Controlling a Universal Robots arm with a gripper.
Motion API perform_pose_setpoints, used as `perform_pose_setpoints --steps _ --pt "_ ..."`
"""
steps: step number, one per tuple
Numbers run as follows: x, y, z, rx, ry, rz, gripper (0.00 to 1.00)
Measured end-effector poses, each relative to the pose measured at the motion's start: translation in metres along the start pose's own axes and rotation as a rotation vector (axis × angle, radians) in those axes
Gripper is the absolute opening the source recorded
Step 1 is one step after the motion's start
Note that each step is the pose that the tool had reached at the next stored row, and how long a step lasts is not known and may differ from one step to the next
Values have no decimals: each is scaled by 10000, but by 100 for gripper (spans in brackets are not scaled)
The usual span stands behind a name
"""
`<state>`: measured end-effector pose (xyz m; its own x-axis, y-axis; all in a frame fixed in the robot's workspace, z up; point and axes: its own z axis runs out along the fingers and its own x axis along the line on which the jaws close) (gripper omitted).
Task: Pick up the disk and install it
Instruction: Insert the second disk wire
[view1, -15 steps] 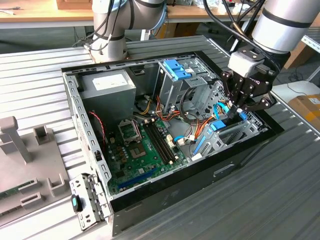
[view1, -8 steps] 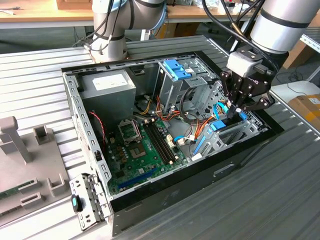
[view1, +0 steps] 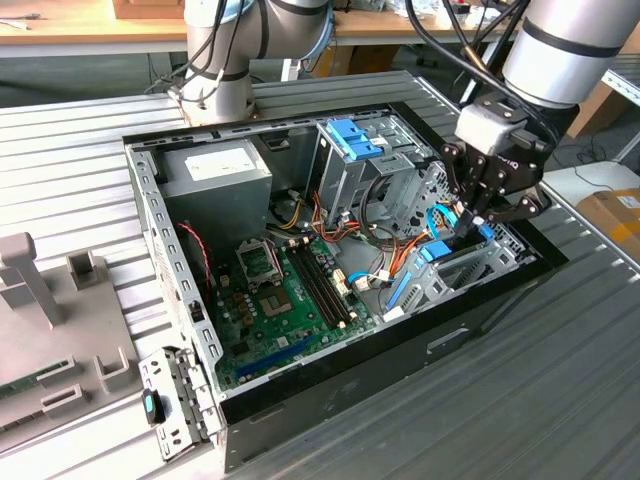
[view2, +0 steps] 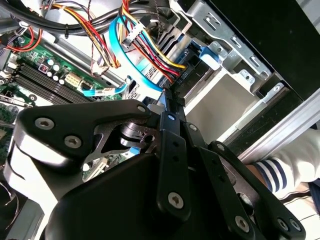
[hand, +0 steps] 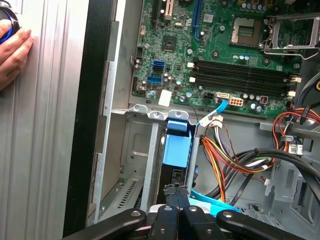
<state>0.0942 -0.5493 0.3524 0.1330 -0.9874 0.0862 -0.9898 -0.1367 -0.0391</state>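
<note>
Blue-railed disk (hand: 177, 150) stands on edge in the drive bay (hand: 135, 165) of the open computer case (view1: 480, 310), hand (hand: 177, 192) pressed together on its upper edge, apparently to seat it.

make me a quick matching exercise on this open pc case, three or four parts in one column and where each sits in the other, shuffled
Exterior view, things:
1. power supply
2. motherboard
3. gripper
4. blue drive rails

Places:
A. floor of the case, in the middle
B. top of the upright drive cage at the back
C. back corner on the exterior view's left
D. over the drive bay on the exterior view's right

Pairs: 1-C, 2-A, 3-D, 4-B
</note>
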Motion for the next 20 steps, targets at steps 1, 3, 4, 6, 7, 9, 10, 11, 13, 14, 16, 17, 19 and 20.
perform_pose_setpoints --steps 1,3,4,6,7,9,10,11,13,14,16,17,19,20 --pt "0 0 3 0 1 0 11" --pt "-2 1 32 -1 3 0 11" --pt "-3 2 44 0 1 0 11" --pt "-4 2 65 -1 4 -1 11" --pt "-4 2 67 0 3 -1 11" --pt "-5 3 69 0 1 0 11" --pt "-5 3 70 0 1 0 11" --pt "-5 2 70 0 1 -1 17" --pt "-5 0 21 1 -3 0 17" --pt "-2 -3 -41 0 2 -1 17" --pt "4 -6 -112 0 1 -1 17" --pt "5 -6 -124 0 2 0 17" --pt "13 -12 -255 0 2 0 17" --pt "20 -15 -343 0 -1 0 17"
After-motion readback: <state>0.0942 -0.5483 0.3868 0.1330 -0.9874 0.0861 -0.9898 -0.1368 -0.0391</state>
